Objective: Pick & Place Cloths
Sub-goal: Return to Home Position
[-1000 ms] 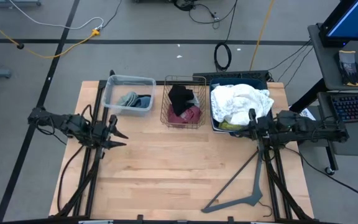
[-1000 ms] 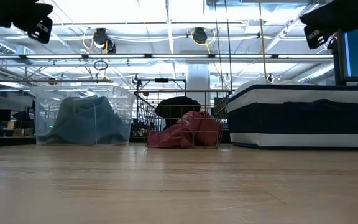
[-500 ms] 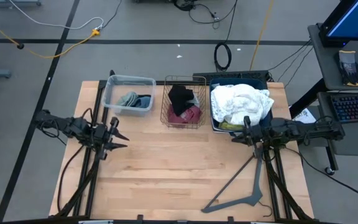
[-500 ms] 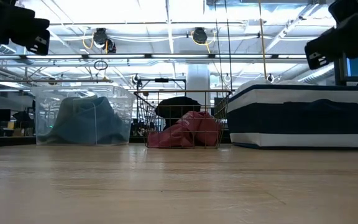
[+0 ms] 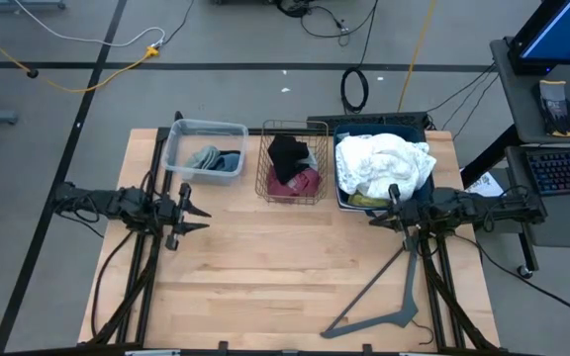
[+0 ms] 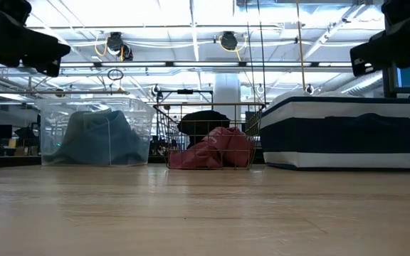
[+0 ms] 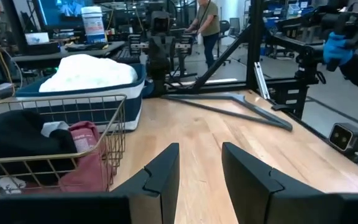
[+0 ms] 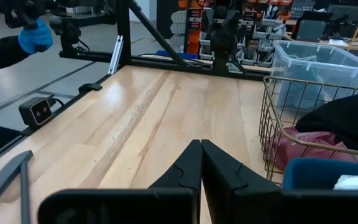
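Observation:
The cloths lie in three containers along the table's far edge. Teal and grey ones [image 5: 214,159] are in a clear bin [image 5: 179,148]. A black one [image 5: 287,153] and a maroon one [image 5: 303,182] fill a wire basket [image 5: 265,163]. A white heap [image 5: 382,160] over a yellow cloth [image 5: 364,200] sits in a dark blue bin [image 5: 340,188]. My left gripper [image 5: 198,215] hovers open above the table's left part, pointing level toward the right, nothing between its fingers [image 7: 201,152]. My right gripper [image 5: 373,221] hovers shut near the blue bin's near side, pointing left [image 8: 201,148].
A grey clothes hanger [image 5: 389,297] lies flat on the table's near right part. The wooden top between the two grippers [image 5: 285,257] is bare. Beyond the table, a person's blue-gloved hand [image 7: 337,46] shows in the left wrist view.
Both grippers have sunk closer to the table. My right gripper has also swung away from the blue bin's edge, a little toward the table's near edge, then kept still. My left gripper has edged a little toward the right. No cloth has moved.

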Action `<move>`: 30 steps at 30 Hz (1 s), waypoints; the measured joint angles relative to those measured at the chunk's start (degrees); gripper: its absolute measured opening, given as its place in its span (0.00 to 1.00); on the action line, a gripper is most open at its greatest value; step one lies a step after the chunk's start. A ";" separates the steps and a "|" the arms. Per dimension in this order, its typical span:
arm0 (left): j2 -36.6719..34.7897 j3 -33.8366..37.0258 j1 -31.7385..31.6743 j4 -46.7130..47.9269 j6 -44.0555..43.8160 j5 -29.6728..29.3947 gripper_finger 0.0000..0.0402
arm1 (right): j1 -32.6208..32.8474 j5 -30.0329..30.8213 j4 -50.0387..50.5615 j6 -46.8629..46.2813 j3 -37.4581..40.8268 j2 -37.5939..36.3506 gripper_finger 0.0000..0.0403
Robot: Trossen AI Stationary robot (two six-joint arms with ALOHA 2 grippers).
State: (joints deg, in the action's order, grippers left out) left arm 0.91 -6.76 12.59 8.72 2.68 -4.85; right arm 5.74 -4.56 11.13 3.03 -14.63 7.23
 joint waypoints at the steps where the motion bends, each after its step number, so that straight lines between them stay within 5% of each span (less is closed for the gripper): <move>1: 0.00 0.02 -0.40 -0.01 0.31 0.56 0.31 | 0.00 -0.02 -0.50 0.43 0.54 0.00 0.00; 19: 0.21 5.74 -2.44 -10.04 1.29 -1.33 0.31 | 0.00 0.00 -9.85 10.03 6.40 0.00 0.00; 30: 0.20 5.92 -2.44 -11.56 1.28 -1.82 0.31 | 0.00 0.00 -9.63 5.25 6.40 0.02 0.00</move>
State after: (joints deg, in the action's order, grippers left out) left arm 1.10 -0.84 10.15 -2.84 3.96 -6.68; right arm 5.74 -4.56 1.50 8.28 -8.23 7.25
